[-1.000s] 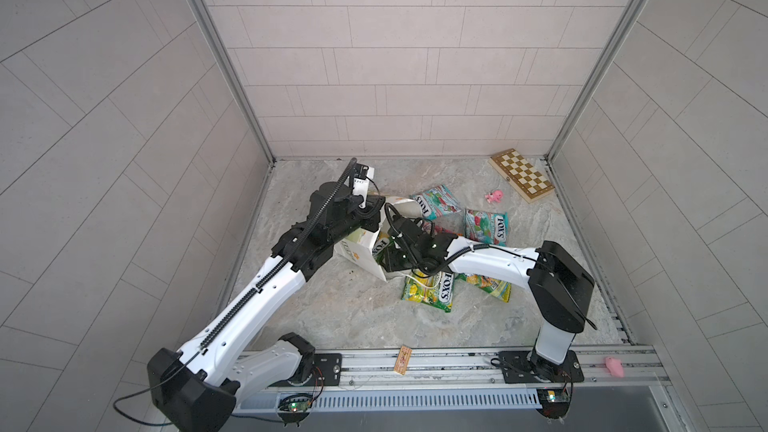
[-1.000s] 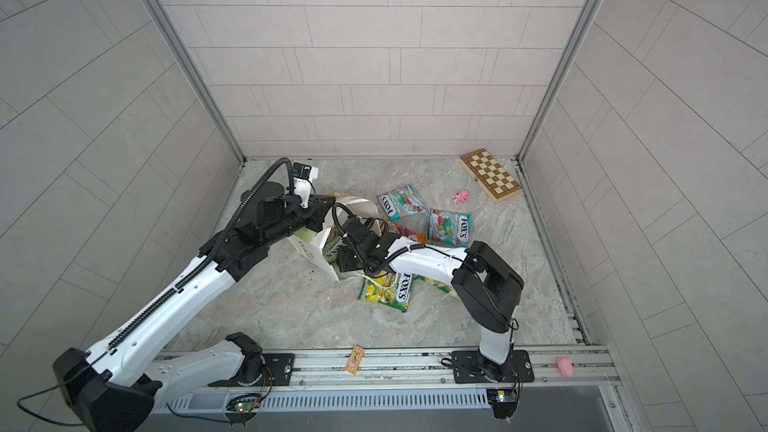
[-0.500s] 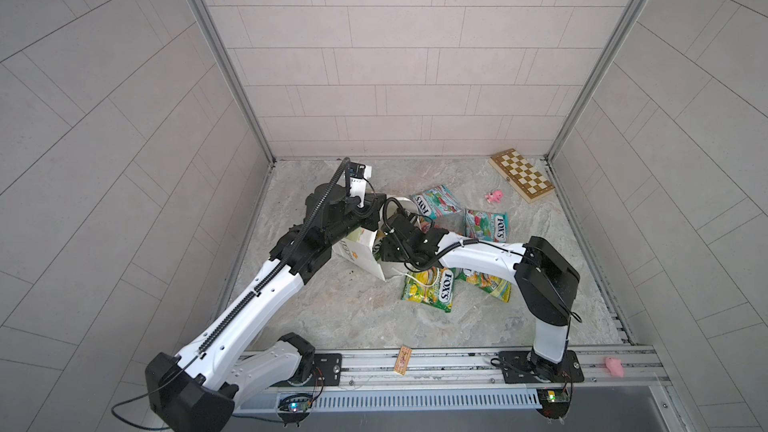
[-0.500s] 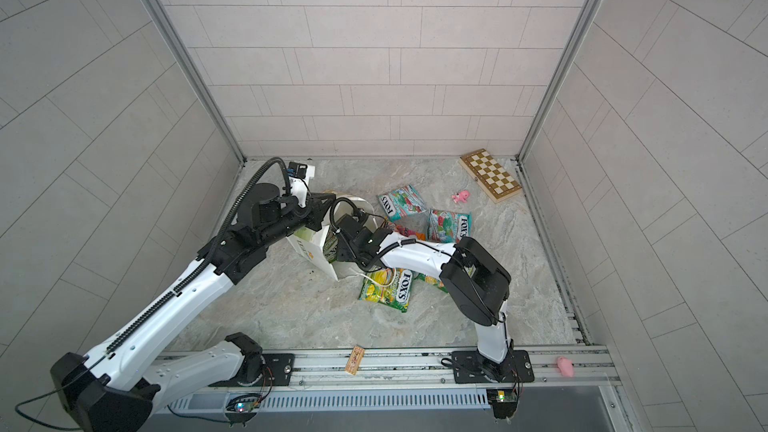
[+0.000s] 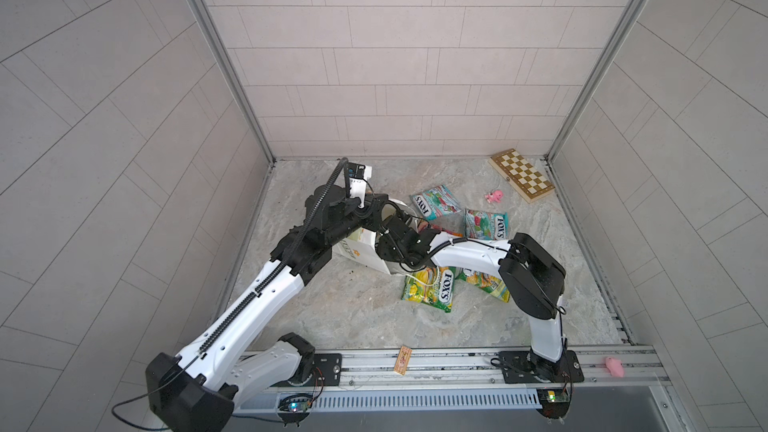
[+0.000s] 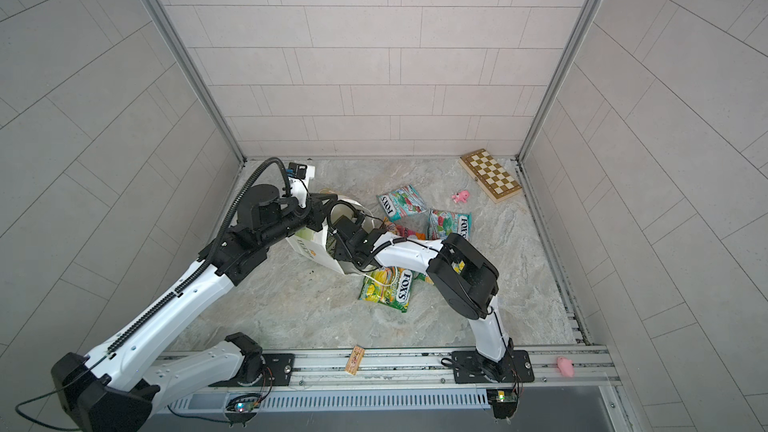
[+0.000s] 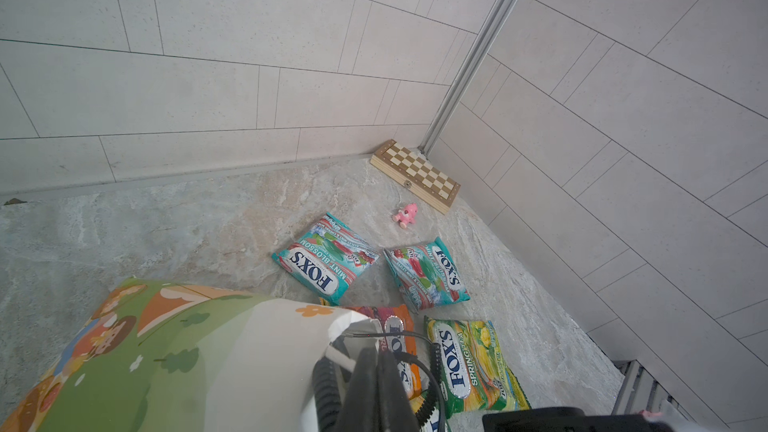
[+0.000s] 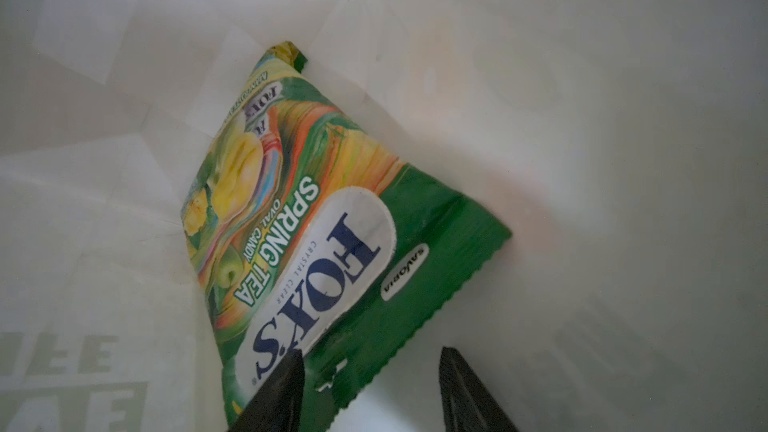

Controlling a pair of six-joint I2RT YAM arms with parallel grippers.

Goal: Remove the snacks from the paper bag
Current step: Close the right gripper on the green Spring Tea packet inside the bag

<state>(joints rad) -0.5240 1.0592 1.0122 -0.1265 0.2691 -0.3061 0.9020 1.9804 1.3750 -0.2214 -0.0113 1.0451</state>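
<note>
Right wrist view looks down inside the paper bag (image 8: 582, 160). One green packet (image 8: 307, 222) lies in there, leaning in a corner of the white walls. The right pincer (image 8: 371, 351) is at the packet's near edge. Its two fingers stand apart, so it has let go and holds nothing. One finger (image 8: 278, 392) covers a bit of the packet's front. Whether it touches the packet cannot be told.

In both top views the paper bag (image 5: 361, 251) (image 6: 311, 249) leans tipped over on the stone floor (image 5: 353, 313). The right arm reaches into its mouth. The left pincer (image 7: 376, 359) is at the bag's rim. It is squeezed tight, and it seems to pinch the paper edge.

Five more snacks are out on the floor, on the right side of the bag. Two teal packets (image 5: 436, 205) (image 5: 484, 224) lie farther back. An orange packet (image 7: 405, 317) lies right by the bag's mouth. Two yellow-green packets (image 5: 428, 290) (image 5: 486, 284) lie nearer the front, partly under the right arm. A checkered board (image 5: 521, 174) sits in the far right corner, with a small pink toy (image 5: 494, 196) near it.
</note>
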